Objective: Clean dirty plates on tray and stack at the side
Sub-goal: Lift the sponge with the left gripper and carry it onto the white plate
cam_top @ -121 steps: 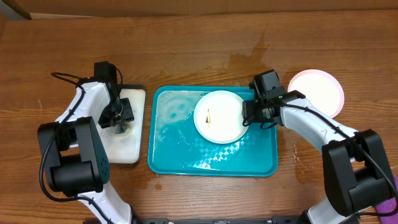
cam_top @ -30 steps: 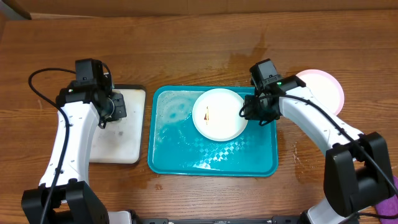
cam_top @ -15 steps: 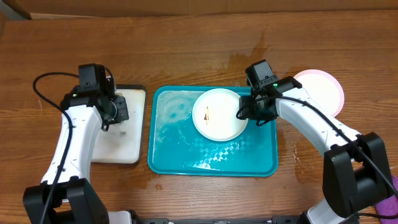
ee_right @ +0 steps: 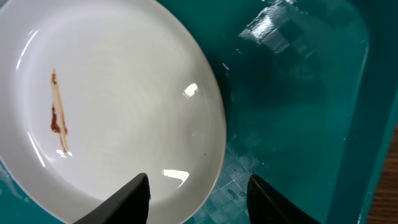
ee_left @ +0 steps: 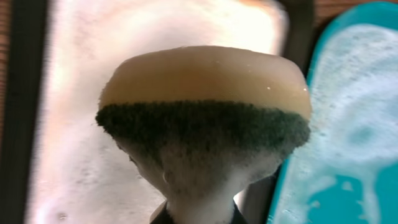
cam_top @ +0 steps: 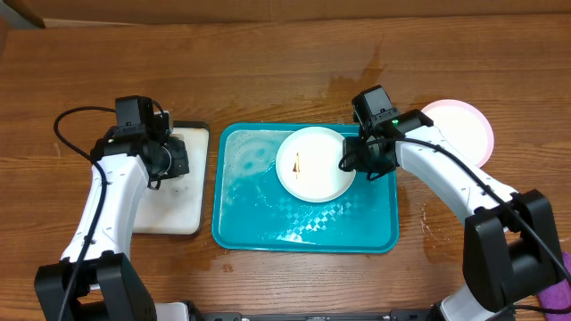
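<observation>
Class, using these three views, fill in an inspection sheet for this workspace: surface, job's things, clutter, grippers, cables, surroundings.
Surface: wooden table, with a damp patch beyond the far right corner of the teal tray.
Job's things: teal tray, sudsy; white plate on it with a brown smear; pale plate on the table to its right.
Clutter: white tray left of the teal one; purple object at the lower right corner.
Grippers: left gripper shut on a sponge over the white tray; right gripper open, straddling the white plate's rim.
Cables: black cable looped off the left arm; another cable along the right arm.
Surroundings: nothing seen.
</observation>
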